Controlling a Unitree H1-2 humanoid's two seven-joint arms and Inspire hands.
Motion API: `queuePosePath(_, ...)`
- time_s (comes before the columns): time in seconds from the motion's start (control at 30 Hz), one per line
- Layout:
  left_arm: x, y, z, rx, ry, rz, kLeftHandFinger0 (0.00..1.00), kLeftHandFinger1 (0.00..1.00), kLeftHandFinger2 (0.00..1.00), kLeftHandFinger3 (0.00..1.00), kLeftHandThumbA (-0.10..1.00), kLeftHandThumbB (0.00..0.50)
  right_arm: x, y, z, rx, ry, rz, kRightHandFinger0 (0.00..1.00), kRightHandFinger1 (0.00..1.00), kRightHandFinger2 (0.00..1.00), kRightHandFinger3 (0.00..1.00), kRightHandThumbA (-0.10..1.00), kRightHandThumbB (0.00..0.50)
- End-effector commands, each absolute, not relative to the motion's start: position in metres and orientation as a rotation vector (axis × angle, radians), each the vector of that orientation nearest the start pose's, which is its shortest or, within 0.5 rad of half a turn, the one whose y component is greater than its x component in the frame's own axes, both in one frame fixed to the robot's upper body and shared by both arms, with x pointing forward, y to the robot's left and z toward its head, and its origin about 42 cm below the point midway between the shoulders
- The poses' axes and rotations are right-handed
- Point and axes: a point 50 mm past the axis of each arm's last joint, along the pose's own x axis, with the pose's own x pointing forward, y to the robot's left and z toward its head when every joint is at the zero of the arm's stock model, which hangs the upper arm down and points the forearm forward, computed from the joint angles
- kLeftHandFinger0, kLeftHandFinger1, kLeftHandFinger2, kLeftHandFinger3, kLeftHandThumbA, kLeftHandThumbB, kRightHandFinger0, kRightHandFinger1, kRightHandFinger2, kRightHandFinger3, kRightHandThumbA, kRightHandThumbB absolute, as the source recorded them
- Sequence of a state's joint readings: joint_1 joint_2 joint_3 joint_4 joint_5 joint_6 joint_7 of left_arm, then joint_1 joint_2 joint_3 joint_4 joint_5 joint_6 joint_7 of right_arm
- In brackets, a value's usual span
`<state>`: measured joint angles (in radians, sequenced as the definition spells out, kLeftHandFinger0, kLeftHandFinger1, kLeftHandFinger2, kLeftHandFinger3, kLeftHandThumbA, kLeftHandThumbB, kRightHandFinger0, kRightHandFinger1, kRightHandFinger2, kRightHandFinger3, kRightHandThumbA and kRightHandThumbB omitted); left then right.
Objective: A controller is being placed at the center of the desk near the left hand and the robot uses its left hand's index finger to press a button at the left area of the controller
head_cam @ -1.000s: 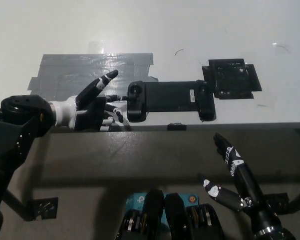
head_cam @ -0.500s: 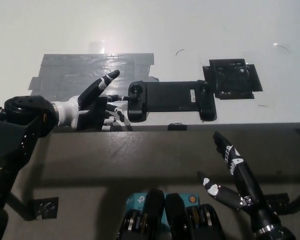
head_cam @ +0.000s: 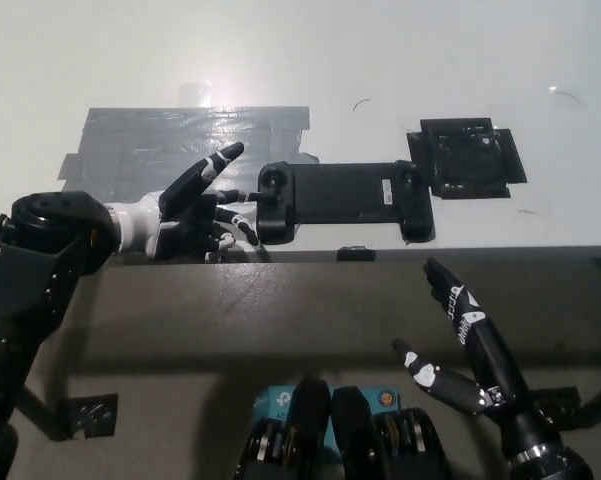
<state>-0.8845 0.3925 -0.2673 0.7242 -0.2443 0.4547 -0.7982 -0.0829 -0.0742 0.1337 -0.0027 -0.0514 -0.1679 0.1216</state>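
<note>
Nearest, low at the right, the black right hand [head_cam: 463, 345] rests off the desk over the dark floor, its fingers spread and holding nothing. Beyond it runs the desk's [head_cam: 380, 60] front edge, where a small dark tab [head_cam: 352, 253] sits just below the controller.

On the smooth white desktop, the black left hand [head_cam: 192, 212] with its white wrist lies at the left, open and empty: one black-tipped finger is stretched up and to the right, the others are loosely curled but for the index finger, which points straight at the controller's left end, very near it; contact cannot be judged.

The controller [head_cam: 342, 198] is a long, flat, matte black bar lying crosswise near the desk's middle, close to the front edge, with a grip lobe at each end, a round thumbstick on its left part and a small pale label toward the right.

Behind the hand a wrinkled, glossy grey tape patch [head_cam: 170, 135] covers the desk. Farther right, just beyond the controller's right end, lies a square black patch [head_cam: 468, 158] with a ridged surface.
</note>
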Motion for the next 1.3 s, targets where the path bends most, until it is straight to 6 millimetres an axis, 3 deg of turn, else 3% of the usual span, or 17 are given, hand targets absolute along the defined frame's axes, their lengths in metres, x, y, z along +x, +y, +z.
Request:
queuePosePath(0.0, 0.511, 0.236, 0.225, 0.268, 0.488, -0.830, 0.04, 0.14, 0.46, 1.00, 1.00, 0.387, 0.309, -0.181, 0.143, -0.138, -0.308, 0.297, 1.00, 1.00, 1.00, 1.00, 0.66, 0.222)
queuePosePath(0.17, 0.500, 0.232, 0.197, 0.380, 0.585, -0.868, 0.18, 0.30, 0.54, 1.00, 1.00, 0.431, 0.309, -0.181, 0.142, -0.136, -0.303, 0.299, 1.00, 1.00, 1.00, 1.00, 0.65, 0.227)
queuePosePath(0.2, 0.498, 0.232, 0.191, 0.399, 0.617, -0.881, 0.18, 0.30, 0.54, 1.00, 1.00, 0.450, 0.309, -0.181, 0.142, -0.132, -0.302, 0.299, 1.00, 1.00, 1.00, 1.00, 0.65, 0.227)
queuePosePath(0.23, 0.496, 0.232, 0.184, 0.437, 0.648, -0.889, 0.09, 0.23, 0.47, 1.00, 1.00, 0.482, 0.309, -0.181, 0.142, -0.135, -0.302, 0.299, 1.00, 1.00, 1.00, 1.00, 0.65, 0.227)
queuePosePath(0.27, 0.496, 0.231, 0.181, 0.453, 0.657, -0.894, 0.03, 0.17, 0.42, 1.00, 1.00, 0.493, 0.309, -0.182, 0.143, -0.136, -0.303, 0.297, 1.00, 1.00, 1.00, 1.00, 0.65, 0.227)
queuePosePath(0.33, 0.493, 0.232, 0.173, 0.507, 0.681, -0.901, 0.00, 0.06, 0.29, 1.00, 1.00, 0.500, 0.309, -0.182, 0.143, -0.136, -0.301, 0.295, 1.00, 1.00, 1.00, 1.00, 0.65, 0.228)
queuePosePath(0.47, 0.485, 0.236, 0.163, 0.529, 0.726, -0.900, 0.00, 0.02, 0.26, 1.00, 1.00, 0.500, 0.309, -0.181, 0.141, -0.136, -0.300, 0.299, 1.00, 1.00, 1.00, 1.00, 0.65, 0.224)
queuePosePath(0.7, 0.478, 0.232, 0.159, 0.556, 0.725, -0.928, 0.00, 0.07, 0.33, 1.00, 1.00, 0.500, 0.309, -0.181, 0.141, -0.138, -0.298, 0.303, 1.00, 1.00, 1.00, 1.00, 0.65, 0.218)
queuePosePath(0.9, 0.487, 0.227, 0.186, 0.488, 0.642, -0.942, 0.00, 0.15, 0.38, 1.00, 1.00, 0.496, 0.309, -0.180, 0.141, -0.136, -0.296, 0.299, 1.00, 1.00, 1.00, 1.00, 0.65, 0.218)
queuePosePath(1.0, 0.490, 0.224, 0.213, 0.451, 0.538, -0.959, 0.03, 0.16, 0.38, 1.00, 1.00, 0.474, 0.309, -0.180, 0.141, -0.135, -0.299, 0.302, 1.00, 1.00, 1.00, 1.00, 0.65, 0.214)
queuePosePath(1.03, 0.490, 0.221, 0.231, 0.414, 0.468, -0.973, 0.03, 0.14, 0.36, 1.00, 1.00, 0.485, 0.309, -0.180, 0.141, -0.140, -0.298, 0.301, 1.00, 1.00, 1.00, 1.00, 0.65, 0.212)
queuePosePath(1.07, 0.490, 0.219, 0.250, 0.359, 0.386, -0.987, 0.00, 0.12, 0.34, 1.00, 1.00, 0.463, 0.309, -0.180, 0.141, -0.141, -0.299, 0.301, 1.00, 1.00, 1.00, 1.00, 0.65, 0.210)
queuePosePath(1.1, 0.490, 0.218, 0.252, 0.353, 0.378, -0.989, 0.00, 0.10, 0.33, 1.00, 1.00, 0.462, 0.309, -0.180, 0.141, -0.141, -0.299, 0.301, 1.00, 1.00, 1.00, 1.00, 0.65, 0.210)
queuePosePath(1.17, 0.486, 0.215, 0.285, 0.276, 0.247, -1.014, 0.00, 0.00, 0.24, 1.00, 1.00, 0.453, 0.309, -0.180, 0.142, -0.139, -0.295, 0.301, 1.00, 1.00, 1.00, 1.00, 0.65, 0.210)
queuePosePath(1.27, 0.469, 0.213, 0.328, 0.130, 0.066, -1.053, 0.00, 0.00, 0.19, 1.00, 1.00, 0.408, 0.307, -0.180, 0.140, -0.135, -0.297, 0.300, 1.00, 1.00, 1.00, 1.00, 0.65, 0.209)
